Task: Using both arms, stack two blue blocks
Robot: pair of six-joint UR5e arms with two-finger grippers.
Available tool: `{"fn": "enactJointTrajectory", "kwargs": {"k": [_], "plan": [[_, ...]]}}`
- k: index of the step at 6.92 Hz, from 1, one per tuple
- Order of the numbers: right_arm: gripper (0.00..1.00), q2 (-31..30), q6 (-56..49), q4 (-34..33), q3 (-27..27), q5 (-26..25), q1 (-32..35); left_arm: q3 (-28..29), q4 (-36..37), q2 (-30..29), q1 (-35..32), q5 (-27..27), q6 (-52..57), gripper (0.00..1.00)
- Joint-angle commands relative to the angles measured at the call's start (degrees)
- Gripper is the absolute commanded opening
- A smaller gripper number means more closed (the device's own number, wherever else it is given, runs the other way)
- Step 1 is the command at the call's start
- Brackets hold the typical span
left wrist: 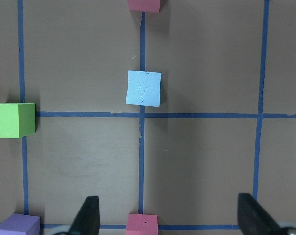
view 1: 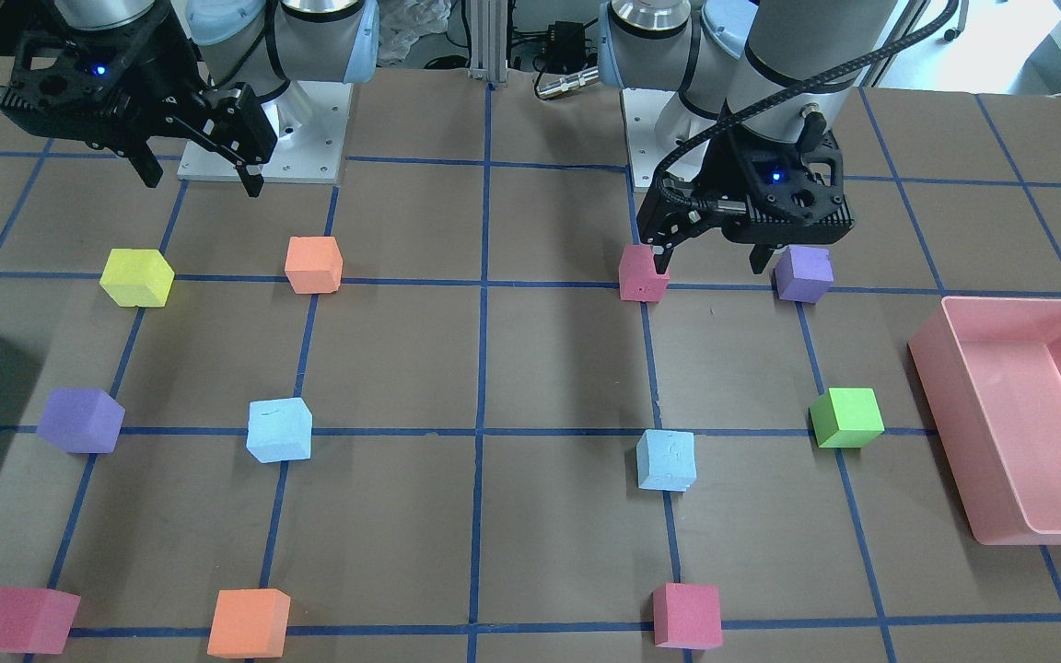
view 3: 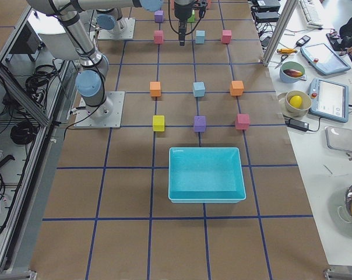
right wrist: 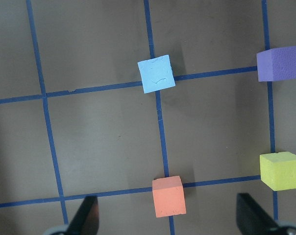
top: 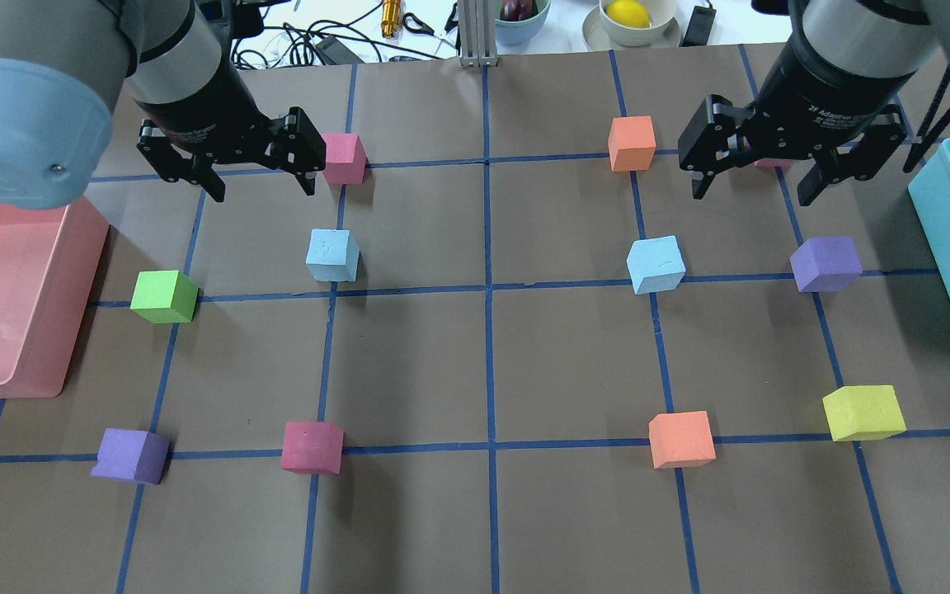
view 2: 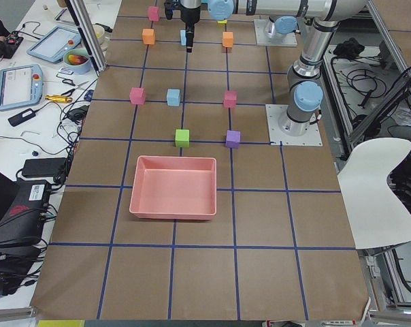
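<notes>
Blue blocks (top: 332, 255) (top: 656, 264) sit well apart on the table (top: 409, 371), each flat on the brown surface, neither touched nor stacked yet. The left claw (top: 263, 191) hangs above the table with its jaws spread wide and nothing between them. The left blue block (left wrist: 144, 88) lies out ahead of it, roughly in line with the gap between its fingers and well clear of the fingertips. A pink block (left wrist: 141, 225) sits much nearer, just under that claw and between the two fingers, and a green block (left wrist: 12, 120) lies off to the claw's left. The right claw (top: 750, 196) is up in the air as well, jaws equally wide and empty. The right blue block (right wrist: 157, 73) lies ahead of it on a blue tape line, turned slightly askew, again well apart from the fingers. An orange block (right wrist: 168, 196) is closer in, between the right claw's fingers, while a yellow block (right wrist: 283, 171) and a purple block (right wrist: 281, 62) lie out to that claw's right.
</notes>
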Motion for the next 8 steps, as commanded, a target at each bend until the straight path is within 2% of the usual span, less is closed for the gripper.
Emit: {"fn": "enactJointTrajectory", "kwargs": {"k": [1, 4, 6, 8], "plan": [[1.00, 0.2, 0.0, -0.3, 0.1, -0.1, -0.1, -0.1, 0.0, 0.0, 0.1, 0.1, 0.0, 1.00], [1.00, 0.2, 0.0, -0.1, 0.3, -0.1, -0.1, -1.5, 0.1, -1.7, 1.0, 0.4, 0.0, 1.00], [1.00, 1.0, -0.9, -0.7, 0.6, -0.1, -0.3, -1.2, 4.0, -7.0, 1.1, 0.5, 0.1, 1.00], [1.00, 10.7, 0.0, -1.7, 0.7, 0.0, -0.3, -1.0, 12.4, -13.2, 1.1, 0.6, 3.7, 1.00]]}}
